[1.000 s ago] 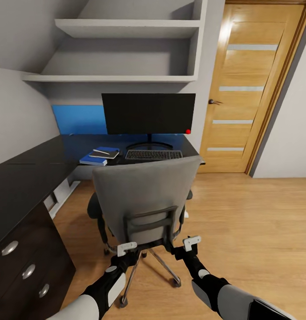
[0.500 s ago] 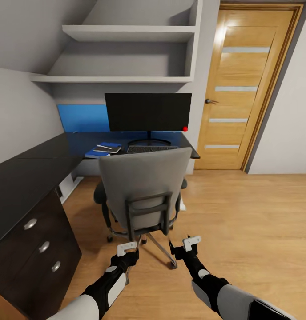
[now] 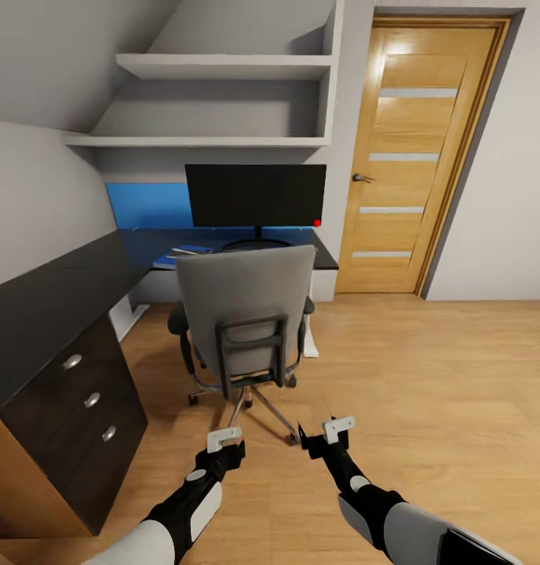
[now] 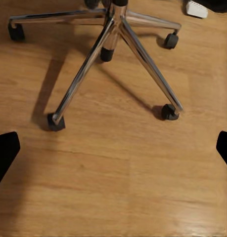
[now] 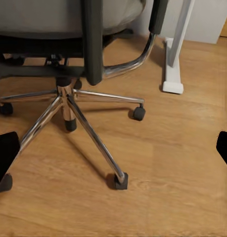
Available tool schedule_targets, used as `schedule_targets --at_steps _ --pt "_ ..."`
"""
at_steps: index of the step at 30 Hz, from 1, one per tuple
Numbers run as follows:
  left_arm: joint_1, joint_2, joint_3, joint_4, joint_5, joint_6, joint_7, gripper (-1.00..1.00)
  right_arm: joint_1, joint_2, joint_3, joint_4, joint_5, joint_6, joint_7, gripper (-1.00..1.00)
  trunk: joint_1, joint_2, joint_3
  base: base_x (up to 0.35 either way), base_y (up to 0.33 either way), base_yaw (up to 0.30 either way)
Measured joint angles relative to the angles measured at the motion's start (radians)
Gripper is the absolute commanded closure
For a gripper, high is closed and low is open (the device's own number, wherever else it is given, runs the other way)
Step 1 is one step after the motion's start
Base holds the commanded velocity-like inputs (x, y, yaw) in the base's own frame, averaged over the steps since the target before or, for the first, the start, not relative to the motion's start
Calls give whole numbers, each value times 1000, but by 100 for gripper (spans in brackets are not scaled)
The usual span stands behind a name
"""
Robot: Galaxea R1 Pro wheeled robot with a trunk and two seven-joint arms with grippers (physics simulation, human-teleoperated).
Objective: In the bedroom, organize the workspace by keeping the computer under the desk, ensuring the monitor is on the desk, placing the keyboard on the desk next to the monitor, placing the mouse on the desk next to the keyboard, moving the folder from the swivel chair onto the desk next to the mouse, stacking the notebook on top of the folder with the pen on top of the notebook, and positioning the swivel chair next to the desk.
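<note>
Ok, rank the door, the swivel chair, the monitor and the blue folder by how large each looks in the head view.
1. door
2. swivel chair, though it stands nearer the camera
3. monitor
4. folder, just a sliver past the chair back

Two robot arms with glossy white upper shells and black jointed forearms; left gripper (image 3: 225, 442) and right gripper (image 3: 326, 435) are black, each topped with a small white bracket
</note>
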Motion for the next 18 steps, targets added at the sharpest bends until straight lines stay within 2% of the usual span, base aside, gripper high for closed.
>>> schedule_targets --at_steps 4,8,15,16,18 --pt "0 0 0 2 1 3 1 -100 0 0 -1 0 0 2 -1 -100 0 0 0 -287 -186 0" --pt "0 0 1 30 1 1 1 -100 0 -4 -2 0 -1 -1 -1 -100 0 0 0 -141 -259 0" --pt "0 0 4 134 6 -6 5 -100 4 -19 -2 15 -6 3 -5 -100 -1 0 0 -20 -75 0" --pt "0 3 8 197 7 -7 6 -100 15 -23 -4 39 -10 4 -5 -100 -1 0 0 -3 -10 0" --pt "0 7 7 255 6 -25 6 -100 30 -25 -2 53 -10 5 -6 -100 -4 7 3 -1 -5 0"
